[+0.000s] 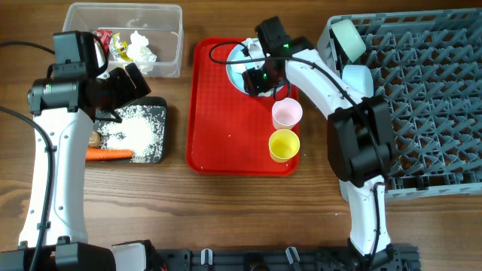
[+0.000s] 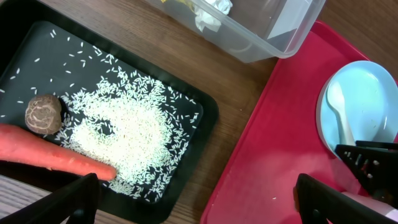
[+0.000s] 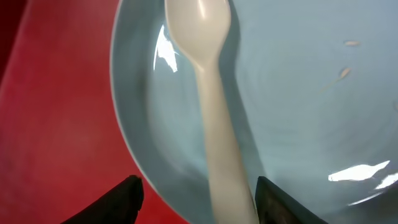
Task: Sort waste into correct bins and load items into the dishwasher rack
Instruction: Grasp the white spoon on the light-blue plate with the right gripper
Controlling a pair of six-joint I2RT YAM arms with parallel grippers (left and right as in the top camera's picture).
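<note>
The white plastic spoon (image 3: 211,112) lies in the light blue plate (image 3: 298,93) on the red serving tray (image 1: 211,113). My right gripper (image 3: 199,186) is low over the plate, open, with a jaw on either side of the spoon's handle and a gap on the left only. My left gripper (image 2: 196,199) hangs wide open and empty above the back part of the black tray (image 2: 205,118). The black tray holds the carrot (image 2: 50,155), rice (image 2: 130,137) and a brown lump (image 2: 42,113). A pink cup (image 1: 287,113) and a yellow cup (image 1: 284,144) stand on the red tray.
The clear tub (image 1: 166,38) at the back left holds tissue (image 1: 141,49) and wrappers (image 1: 113,44). The grey dishwasher rack (image 1: 422,98) fills the right side, with two light blue bowls (image 1: 348,38) (image 1: 358,75) at its left edge.
</note>
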